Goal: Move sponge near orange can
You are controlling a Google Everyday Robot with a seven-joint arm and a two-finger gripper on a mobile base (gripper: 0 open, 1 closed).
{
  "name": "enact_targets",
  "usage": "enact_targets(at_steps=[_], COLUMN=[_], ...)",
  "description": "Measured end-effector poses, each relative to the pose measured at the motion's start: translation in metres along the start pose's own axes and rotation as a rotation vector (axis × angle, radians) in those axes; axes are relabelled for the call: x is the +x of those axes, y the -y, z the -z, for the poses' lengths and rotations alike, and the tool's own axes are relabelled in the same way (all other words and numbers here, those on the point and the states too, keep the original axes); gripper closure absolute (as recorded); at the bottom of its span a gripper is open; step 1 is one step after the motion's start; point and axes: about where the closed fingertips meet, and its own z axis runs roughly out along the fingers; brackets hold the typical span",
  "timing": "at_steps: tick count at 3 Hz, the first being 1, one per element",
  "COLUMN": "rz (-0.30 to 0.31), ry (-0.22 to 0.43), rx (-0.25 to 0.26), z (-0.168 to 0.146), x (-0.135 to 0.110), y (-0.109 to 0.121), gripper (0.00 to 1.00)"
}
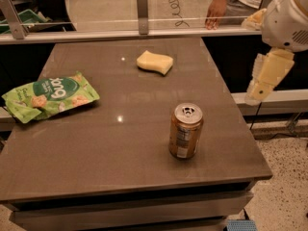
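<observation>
The pale yellow sponge (pixel 154 62) lies flat at the far middle of the brown table (pixel 96 153). The orange can (pixel 186 131) stands upright near the table's front right, well apart from the sponge. My gripper (pixel 257 91) hangs off the table's right edge, pointing down, at about the can's depth and to its right. It holds nothing and touches nothing.
A green snack bag (pixel 50 96) lies at the table's left side. A glass partition with metal posts (pixel 142 6) runs along the far edge. A person's hand (pixel 215 11) rests behind it. Speckled floor (pixel 284 186) lies to the right.
</observation>
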Motion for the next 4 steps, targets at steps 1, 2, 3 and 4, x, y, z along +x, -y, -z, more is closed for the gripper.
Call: enact_targets(at_steps=[1, 2, 3, 4], rz=[0.05, 0.064, -0.038, -0.037], ry=[0.079, 0.136, 0.216, 0.216], rx=[0.016, 0.008, -0.03, -0.03], z=[-0.031, -0.073, -0.123, -0.123], x=[-0.027, -0.06, -0.083, -0.083], y=[0.041, 0.073, 0.098, 0.098], gripper=[0.0, 0.0, 0.0, 0.0])
